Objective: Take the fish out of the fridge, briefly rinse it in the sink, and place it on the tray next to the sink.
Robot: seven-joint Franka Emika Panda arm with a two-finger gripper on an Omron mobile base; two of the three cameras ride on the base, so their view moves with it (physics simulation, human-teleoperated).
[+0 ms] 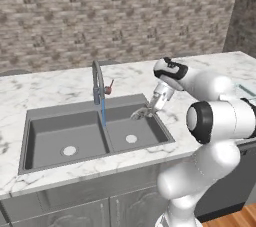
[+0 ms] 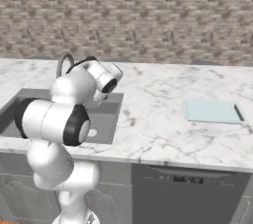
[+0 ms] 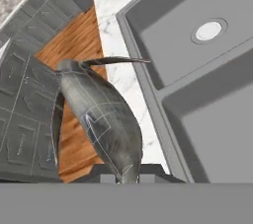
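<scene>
Your claw [image 1: 150,110] grips the fish [image 3: 101,114] tight, with the sink [image 1: 50,131] just below it and the faucet [image 1: 98,83] beside it.

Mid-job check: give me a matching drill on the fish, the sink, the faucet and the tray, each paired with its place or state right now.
Things:
1. slim dark grey fish
2. dark grey double-basin sink
3. tall curved grey faucet
4. flat pale blue rectangular tray

Places or states:
A. lies on the marble counter, apart from the basins
B. water streams down from it
C. clamped in the hand at the right basin's rim
D. set into the counter, round drains showing

Pairs: 1-C, 2-D, 3-B, 4-A
</scene>
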